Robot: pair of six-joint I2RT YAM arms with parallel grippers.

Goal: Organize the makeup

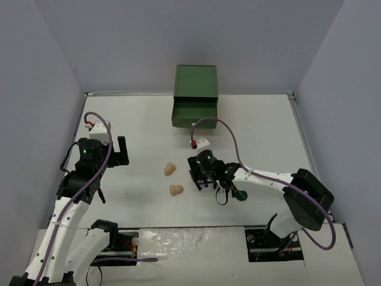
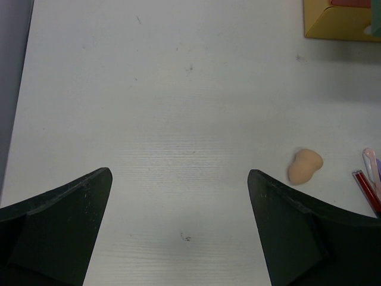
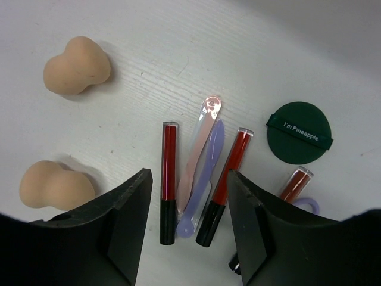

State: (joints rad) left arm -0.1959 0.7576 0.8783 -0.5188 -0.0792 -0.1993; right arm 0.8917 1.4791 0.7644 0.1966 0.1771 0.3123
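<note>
In the right wrist view my right gripper [image 3: 187, 174] hangs open just above a row of makeup on the table. Between its jaws lie a black-and-red stick [image 3: 169, 182], a pale orange stick [image 3: 199, 149], a lilac tool [image 3: 205, 179] and a second black-and-red stick [image 3: 226, 186]; none is touched. A third red stick [image 3: 296, 183] pokes out beside the right finger. A dark green disc [image 3: 299, 131] lies to the right. Two tan sponges [image 3: 77, 67] [image 3: 55, 186] lie left. My left gripper [image 2: 180, 179] is open over bare table, with one sponge [image 2: 305, 166] to its right.
The green drawer box [image 1: 196, 95] stands at the back centre, its drawer pulled out toward the arms. In the top view the two sponges [image 1: 169, 169] [image 1: 175, 190] lie between my left gripper [image 1: 121, 150] and right gripper [image 1: 202, 179]. White walls close in the table.
</note>
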